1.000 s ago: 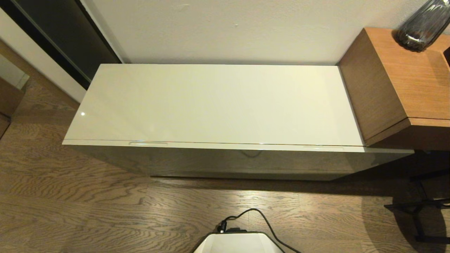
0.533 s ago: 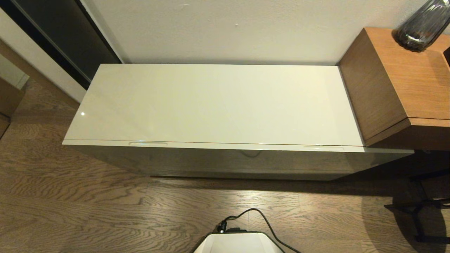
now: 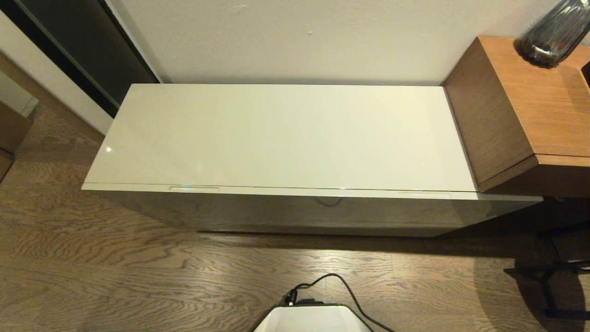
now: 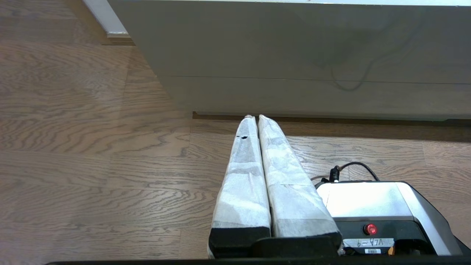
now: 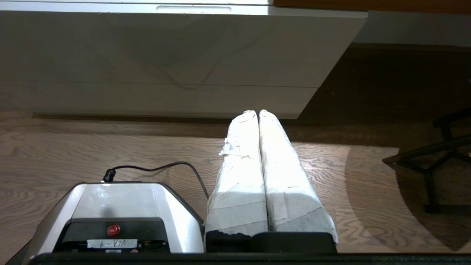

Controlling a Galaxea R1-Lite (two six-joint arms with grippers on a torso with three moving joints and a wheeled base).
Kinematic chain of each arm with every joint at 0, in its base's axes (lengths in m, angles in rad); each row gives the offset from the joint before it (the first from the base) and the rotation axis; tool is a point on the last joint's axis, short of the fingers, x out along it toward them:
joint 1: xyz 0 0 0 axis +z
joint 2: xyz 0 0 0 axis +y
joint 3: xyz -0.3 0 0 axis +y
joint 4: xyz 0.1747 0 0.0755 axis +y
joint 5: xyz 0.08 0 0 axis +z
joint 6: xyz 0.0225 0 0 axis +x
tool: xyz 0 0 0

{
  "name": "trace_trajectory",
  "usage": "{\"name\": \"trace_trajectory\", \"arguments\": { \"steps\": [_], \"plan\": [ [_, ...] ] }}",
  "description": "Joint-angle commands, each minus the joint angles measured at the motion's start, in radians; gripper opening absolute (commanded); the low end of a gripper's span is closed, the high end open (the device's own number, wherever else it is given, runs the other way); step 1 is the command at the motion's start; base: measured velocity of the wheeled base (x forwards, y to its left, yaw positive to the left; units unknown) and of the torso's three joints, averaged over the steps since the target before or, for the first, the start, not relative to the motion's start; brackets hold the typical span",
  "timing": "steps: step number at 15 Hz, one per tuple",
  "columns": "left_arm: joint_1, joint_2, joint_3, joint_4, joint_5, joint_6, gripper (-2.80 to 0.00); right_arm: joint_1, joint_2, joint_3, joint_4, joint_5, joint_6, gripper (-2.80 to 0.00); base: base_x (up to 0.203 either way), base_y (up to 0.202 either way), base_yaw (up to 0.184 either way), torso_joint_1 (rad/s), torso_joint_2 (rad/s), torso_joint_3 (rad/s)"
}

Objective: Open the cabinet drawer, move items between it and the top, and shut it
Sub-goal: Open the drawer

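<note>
The low cabinet's glossy off-white top [image 3: 281,136] is bare. The cabinet drawer [image 3: 295,207] is closed, its front flush under the top, with one handle slot [image 3: 194,188] near the left and another handle slot [image 3: 423,194] near the right. No tape roll, tissue pack or slippers are in view. My left gripper [image 4: 254,117] is shut and empty, low over the floor in front of the cabinet's left part. My right gripper [image 5: 257,111] is shut and empty, low before the cabinet's right end. Neither arm shows in the head view.
A brown wooden side table [image 3: 530,106] abuts the cabinet's right end, with a dark glass vase [image 3: 553,34] on it. My white base [image 3: 313,318] and its black cable [image 3: 341,286] are on the wood floor in front. A black metal stand [image 3: 553,272] is at right.
</note>
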Motion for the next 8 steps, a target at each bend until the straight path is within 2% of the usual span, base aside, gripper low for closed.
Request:
{"name": "trace_trajectory", "arguments": {
  "steps": [1,6,8],
  "plan": [
    [0.000,0.002,0.000,-0.001,0.000,-0.001,-2.80,0.000,0.001,0.000,0.000,0.001,-0.001,-2.80,0.000,0.000,0.000,0.000,0.00,0.000],
    [0.000,0.002,0.000,-0.001,0.000,-0.001,-2.80,0.000,0.001,0.000,0.000,0.001,-0.003,-2.80,0.000,0.000,0.000,0.000,0.00,0.000],
    [0.000,0.002,0.000,-0.001,0.000,-0.001,-2.80,0.000,0.001,0.000,0.001,0.004,-0.037,-2.80,0.000,0.000,0.000,0.000,0.00,0.000]
  ]
}}
